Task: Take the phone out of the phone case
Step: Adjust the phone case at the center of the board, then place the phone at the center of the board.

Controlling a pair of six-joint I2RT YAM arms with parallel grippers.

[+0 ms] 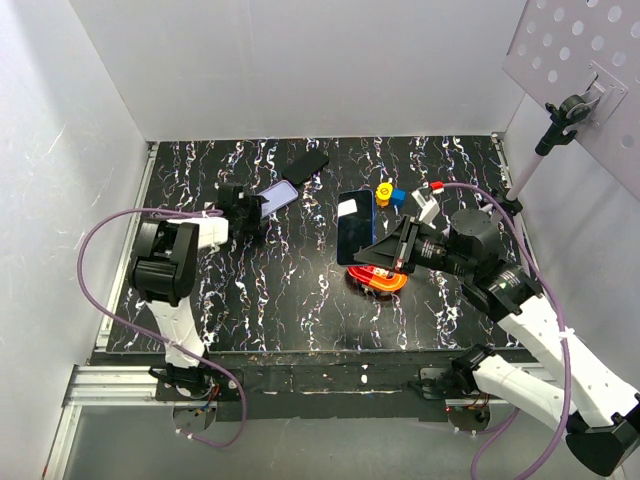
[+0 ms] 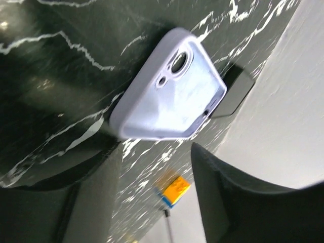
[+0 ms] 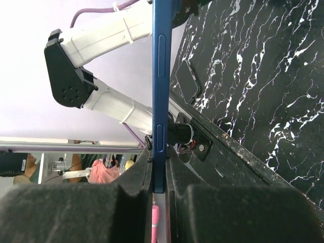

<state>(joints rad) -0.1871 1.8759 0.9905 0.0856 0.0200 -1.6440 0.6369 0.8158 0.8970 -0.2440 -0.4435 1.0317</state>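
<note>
The right gripper is clamped on the edge of the blue phone at centre frame. At upper left, the left gripper stands with jaws apart just beside the lilac case, which lies on the table.

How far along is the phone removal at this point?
Done: the lavender case is empty, its inside showing, and it lies ahead of the open jaws of the left gripper. In hand: the right gripper is shut on the blue phone. Left: probably only setting the phone down.
</note>
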